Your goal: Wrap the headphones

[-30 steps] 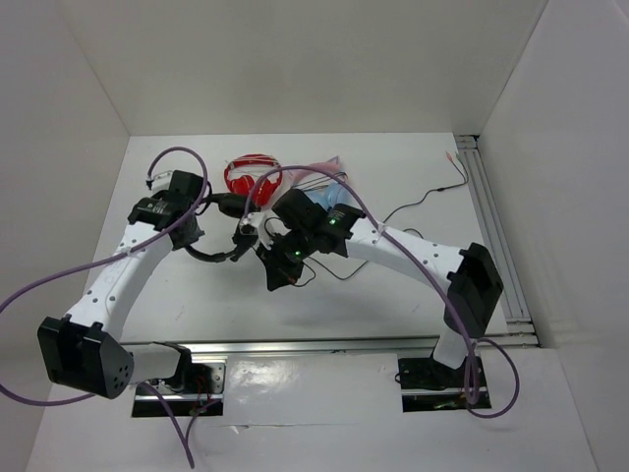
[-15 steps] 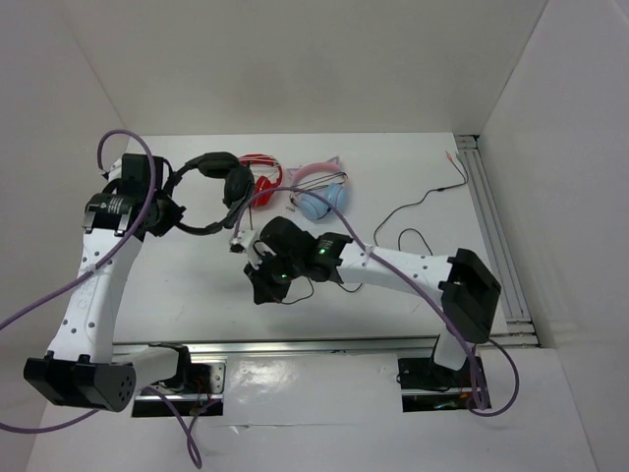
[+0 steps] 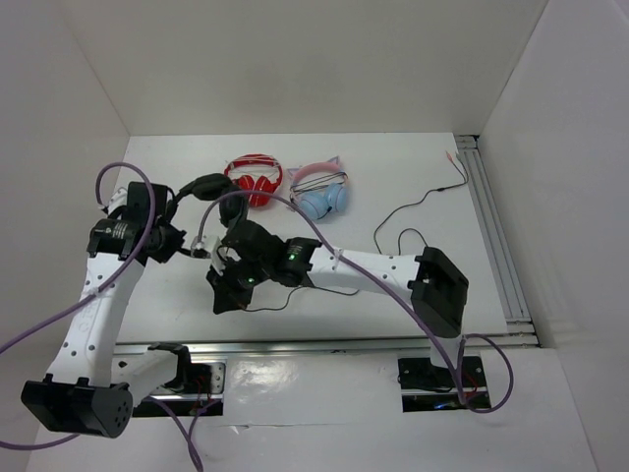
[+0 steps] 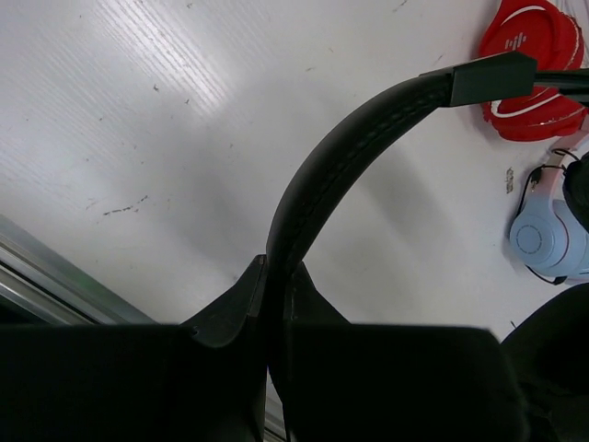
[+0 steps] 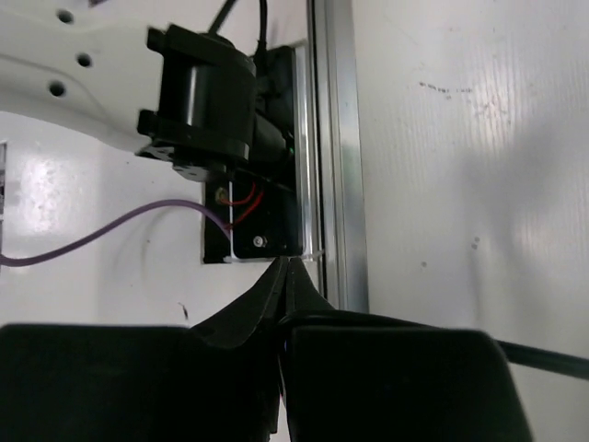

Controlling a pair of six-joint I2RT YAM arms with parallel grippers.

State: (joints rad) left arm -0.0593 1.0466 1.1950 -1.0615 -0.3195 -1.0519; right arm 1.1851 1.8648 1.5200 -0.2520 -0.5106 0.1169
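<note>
The black headphones (image 3: 209, 184) hang off the table at the left. My left gripper (image 3: 169, 236) is shut on their padded headband (image 4: 340, 157), which arcs up and right from between the fingers (image 4: 248, 295). My right gripper (image 3: 218, 295) reaches far left, below the headset, and is shut on the thin black cable (image 5: 543, 359), which leaves the jaws to the right. From there the cable (image 3: 393, 211) trails across the table to its plug end (image 3: 454, 157) at the back right.
Red headphones (image 3: 256, 179) and light blue and pink cat-ear headphones (image 3: 322, 197) lie at the back, just right of the held headset. A metal rail (image 3: 491, 236) runs along the right side. Another rail (image 3: 324, 346) crosses the front, near the left arm's base (image 5: 212, 101).
The left gripper lifted the headphones a little. The right gripper slid left and nearer the front edge, its arm stretching across the table.
</note>
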